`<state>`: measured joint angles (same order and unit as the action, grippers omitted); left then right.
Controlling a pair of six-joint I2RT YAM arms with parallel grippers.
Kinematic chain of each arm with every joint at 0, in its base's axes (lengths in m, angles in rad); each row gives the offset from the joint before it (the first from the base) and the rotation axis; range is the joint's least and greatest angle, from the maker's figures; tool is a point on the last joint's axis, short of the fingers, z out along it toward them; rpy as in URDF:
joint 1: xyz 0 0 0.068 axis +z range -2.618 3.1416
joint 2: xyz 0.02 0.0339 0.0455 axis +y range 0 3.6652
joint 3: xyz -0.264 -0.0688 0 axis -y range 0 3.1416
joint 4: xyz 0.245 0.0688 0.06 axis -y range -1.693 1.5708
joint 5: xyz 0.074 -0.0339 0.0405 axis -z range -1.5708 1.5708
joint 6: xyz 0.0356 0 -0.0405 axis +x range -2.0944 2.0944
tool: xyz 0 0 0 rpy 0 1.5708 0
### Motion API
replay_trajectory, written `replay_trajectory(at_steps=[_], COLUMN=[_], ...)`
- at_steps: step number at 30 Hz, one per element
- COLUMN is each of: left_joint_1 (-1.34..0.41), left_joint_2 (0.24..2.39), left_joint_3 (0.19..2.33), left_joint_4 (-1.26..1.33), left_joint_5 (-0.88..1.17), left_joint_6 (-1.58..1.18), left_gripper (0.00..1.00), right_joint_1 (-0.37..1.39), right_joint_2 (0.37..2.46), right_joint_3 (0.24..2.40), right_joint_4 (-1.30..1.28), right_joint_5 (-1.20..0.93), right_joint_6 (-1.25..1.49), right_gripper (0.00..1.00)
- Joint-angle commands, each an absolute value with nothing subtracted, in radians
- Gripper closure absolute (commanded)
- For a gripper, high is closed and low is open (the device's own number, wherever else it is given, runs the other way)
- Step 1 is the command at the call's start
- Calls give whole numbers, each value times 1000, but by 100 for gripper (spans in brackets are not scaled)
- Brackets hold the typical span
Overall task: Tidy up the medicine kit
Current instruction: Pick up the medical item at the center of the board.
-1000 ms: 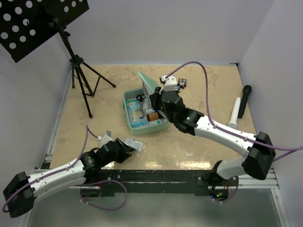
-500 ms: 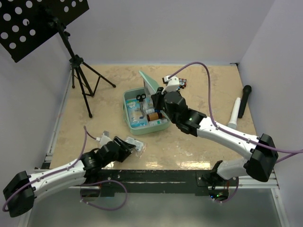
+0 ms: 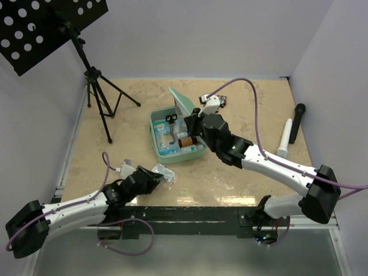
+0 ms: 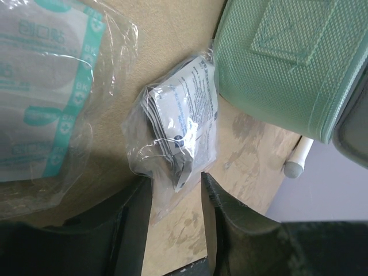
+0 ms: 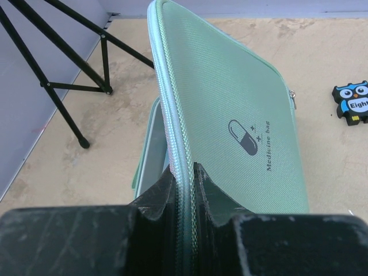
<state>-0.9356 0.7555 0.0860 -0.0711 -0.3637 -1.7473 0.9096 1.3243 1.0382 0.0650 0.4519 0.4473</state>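
Observation:
The mint-green medicine kit (image 3: 198,154) lies open mid-table, and scissors (image 3: 171,119), a brown bottle (image 3: 185,142) and blue-white packets are inside. Its lid (image 5: 241,115), printed with a pill mark, stands upright. My right gripper (image 5: 184,172) is shut on the lid's zip edge. At the near left, my left gripper (image 4: 175,184) stands open over the table. The loose corner of a clear bag of folded sachets (image 4: 181,129) lies between its fingertips. A larger clear bag of teal-printed dressings (image 4: 40,98) lies beside it. The kit's outer wall (image 4: 287,57) is just beyond.
A black tripod (image 3: 98,98) with a perforated tray (image 3: 40,23) stands at the far left. A small owl figure (image 5: 353,102) lies behind the kit. A black microphone (image 3: 298,121) and a white tube (image 3: 285,137) lie at the right. The table's front rail runs close under my left gripper.
My left gripper narrowed a little and nudged up to the sachet bag. My right gripper shifted slightly right, still holding the lid.

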Motion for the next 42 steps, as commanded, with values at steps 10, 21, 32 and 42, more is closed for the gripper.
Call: replay_trajectory(at_steps=[10,21,32,42], left_joint_1=[-897,-899,-904,-904], left_joint_2=[893,713,634,664], left_joint_3=[80,182,488,751], left_joint_4=[-124,-285,-511,-516], left_joint_5=[-459,-454,-449,-540], left_joint_6=[-1703,-1540,-1356,-1192], left_gripper=[78,100,100,100], right_joint_1=[910,910,910,910], right_joint_2=[1281,1273,1282,1269], right_joint_3=[969,973,994,997], right_joint_4=[-38,-38,-37,-48], right_joint_5=[408,417,426,426], right_joint_6=[451,456,466,459], right_gripper=[100,100,100,100])
